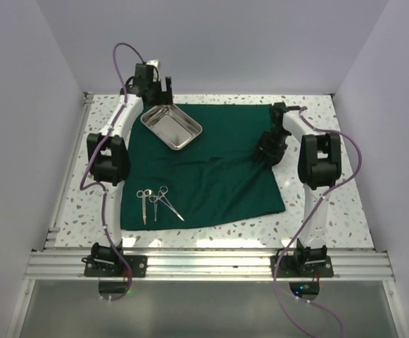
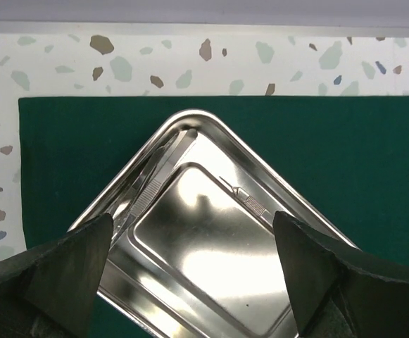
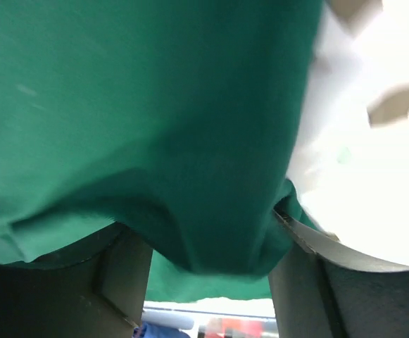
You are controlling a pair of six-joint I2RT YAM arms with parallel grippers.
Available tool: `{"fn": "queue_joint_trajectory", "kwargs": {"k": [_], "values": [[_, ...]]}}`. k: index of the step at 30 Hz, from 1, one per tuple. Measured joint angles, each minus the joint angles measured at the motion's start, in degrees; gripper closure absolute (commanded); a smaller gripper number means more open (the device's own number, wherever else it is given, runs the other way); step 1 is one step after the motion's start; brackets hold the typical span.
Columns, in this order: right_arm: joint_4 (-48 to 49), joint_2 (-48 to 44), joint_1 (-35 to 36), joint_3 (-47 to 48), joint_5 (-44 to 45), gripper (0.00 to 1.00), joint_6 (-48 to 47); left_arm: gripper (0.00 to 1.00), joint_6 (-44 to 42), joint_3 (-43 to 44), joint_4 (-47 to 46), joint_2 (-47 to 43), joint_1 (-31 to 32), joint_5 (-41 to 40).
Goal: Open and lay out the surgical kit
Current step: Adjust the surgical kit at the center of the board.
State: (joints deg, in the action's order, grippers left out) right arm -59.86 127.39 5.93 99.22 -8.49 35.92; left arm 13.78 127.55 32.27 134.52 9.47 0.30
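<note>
The dark green cloth point(image 1: 211, 162) lies spread on the table. At its far left corner sits the steel tray point(image 1: 171, 125), set at an angle. My left gripper point(image 1: 158, 90) hovers open just behind it. In the left wrist view its fingers straddle the tray point(image 2: 211, 246), which holds tweezers point(image 2: 151, 184) along one wall and a slim instrument point(image 2: 246, 203) along another. Scissors point(image 1: 143, 203) and forceps point(image 1: 169, 203) lie on the cloth's near left part. My right gripper point(image 1: 266, 156) is down on the cloth's right side. A fold of cloth point(image 3: 190, 141) bulges between its parted jaws point(image 3: 200, 222).
Speckled white tabletop point(image 1: 310, 211) borders the cloth on all sides. An aluminium rail point(image 1: 204, 264) runs along the near edge with both arm bases on it. White walls enclose the left, right and back. Purple cables loop off both arms.
</note>
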Motion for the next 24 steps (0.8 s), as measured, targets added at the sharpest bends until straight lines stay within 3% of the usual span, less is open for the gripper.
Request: {"fn": "queue_joint_trajectory", "kwargs": {"k": [5,9,13,15,19,24], "values": [[-0.55,3.45,-0.04,6.43,0.11,0.38,0.09,0.00,0.00,-0.92,-0.11,1.25,-0.85,1.49],[3.04,0.31,-0.04,1.46,1.07,0.43,0.13,0.00,0.00,-0.92,-0.46,1.29,-0.96,2.69],[8.26,-8.94,-0.13,-12.87,3.32,0.12,0.48,0.00,0.00,-0.94,-1.33,1.29,-0.96,3.76],[8.55,-13.27,-0.26,-19.23,4.48,0.03,0.28,0.00,0.02,-1.40,-1.97,1.20,-0.96,4.17],[7.41,-19.28,-0.28,-28.30,6.67,0.01,0.20,0.00,0.04,-5.95,-4.44,-0.02,-0.96,4.44],[6.60,-21.44,-0.31,-28.09,7.56,0.01,-0.07,0.00,-0.04,-7.21,-4.59,-0.07,-0.96,4.42]]}}
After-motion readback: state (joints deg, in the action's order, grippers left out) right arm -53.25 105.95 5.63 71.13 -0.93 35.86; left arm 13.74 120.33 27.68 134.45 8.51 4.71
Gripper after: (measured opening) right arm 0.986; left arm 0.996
